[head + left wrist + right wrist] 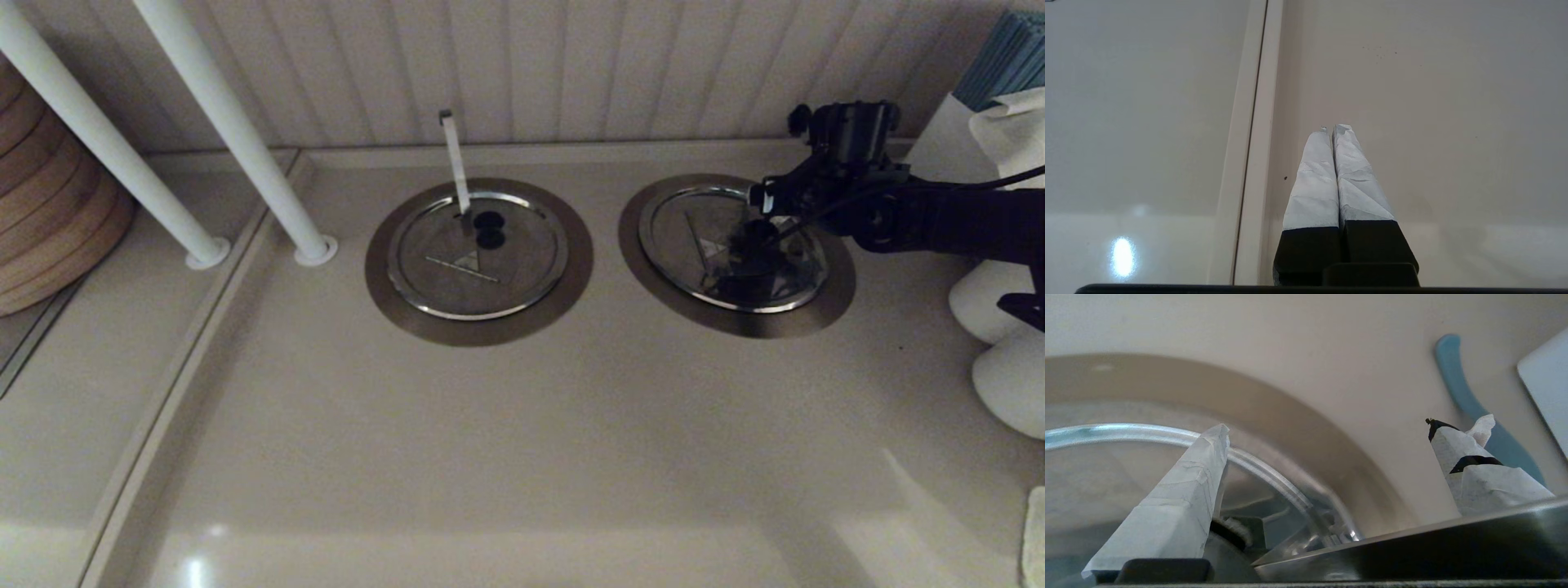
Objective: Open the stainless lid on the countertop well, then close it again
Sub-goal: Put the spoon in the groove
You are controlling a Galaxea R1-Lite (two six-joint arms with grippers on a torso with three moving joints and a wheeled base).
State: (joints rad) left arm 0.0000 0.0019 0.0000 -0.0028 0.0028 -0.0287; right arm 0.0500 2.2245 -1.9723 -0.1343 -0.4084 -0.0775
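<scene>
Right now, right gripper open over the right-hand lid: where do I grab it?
The black centre knob, at a slant from the right. The lid lies flat, sunk in its collar, so the rim gives no edge; the knob is its only raised part. The right gripper hangs open over it; the left gripper sits parked, shut.

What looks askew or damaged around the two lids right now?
Nothing stands out. Both lids sit flat and centred in their collars: the stainless lid under the open right gripper, and the twin lid with the near-vertical strip at its knob. No spills show on the counter.
</scene>
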